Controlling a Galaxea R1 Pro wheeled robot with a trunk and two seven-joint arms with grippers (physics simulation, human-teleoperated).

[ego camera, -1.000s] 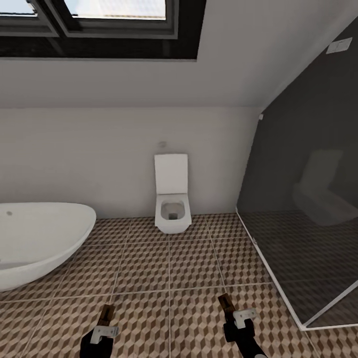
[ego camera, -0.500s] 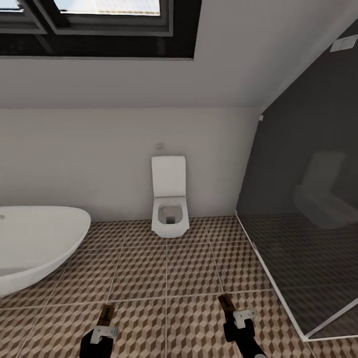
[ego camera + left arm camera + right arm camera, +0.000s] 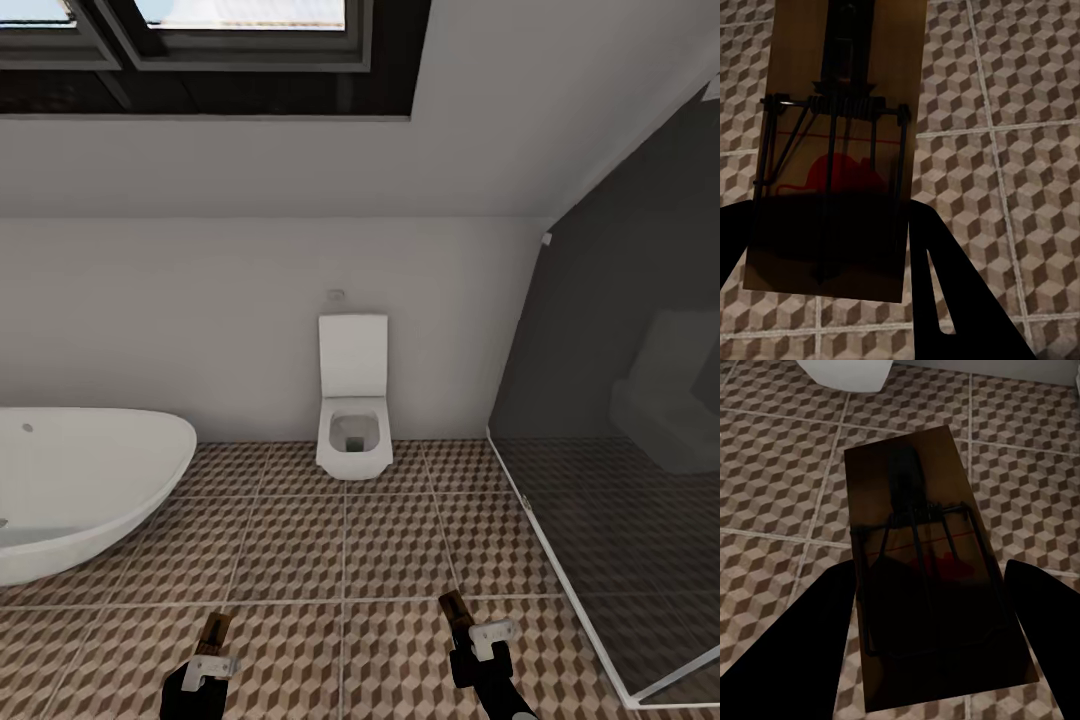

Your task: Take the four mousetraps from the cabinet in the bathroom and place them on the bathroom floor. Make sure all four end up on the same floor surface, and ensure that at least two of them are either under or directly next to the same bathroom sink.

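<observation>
My left gripper [image 3: 210, 655] is shut on a brown wooden mousetrap [image 3: 214, 632] at the bottom of the head view, held above the cube-patterned bathroom floor [image 3: 340, 550]. In the left wrist view that mousetrap [image 3: 840, 150] shows its dark wire spring and a red print between the dark fingers [image 3: 952, 300]. My right gripper [image 3: 478, 640] is shut on a second mousetrap [image 3: 456, 608], which also lies between the fingers [image 3: 802, 660] as a dark slab, the mousetrap [image 3: 926, 562]. The cabinet and the bathroom sink are out of view.
A white toilet [image 3: 354, 420] stands against the far wall ahead. A white oval bathtub [image 3: 80, 490] fills the left side. A dark glass shower enclosure [image 3: 620, 480] with a white base rail bounds the right. Patterned tiles stretch between them.
The whole head view has shifted a little sideways, so the camera has moved. Both grippers keep their mousetraps in the same pose.
</observation>
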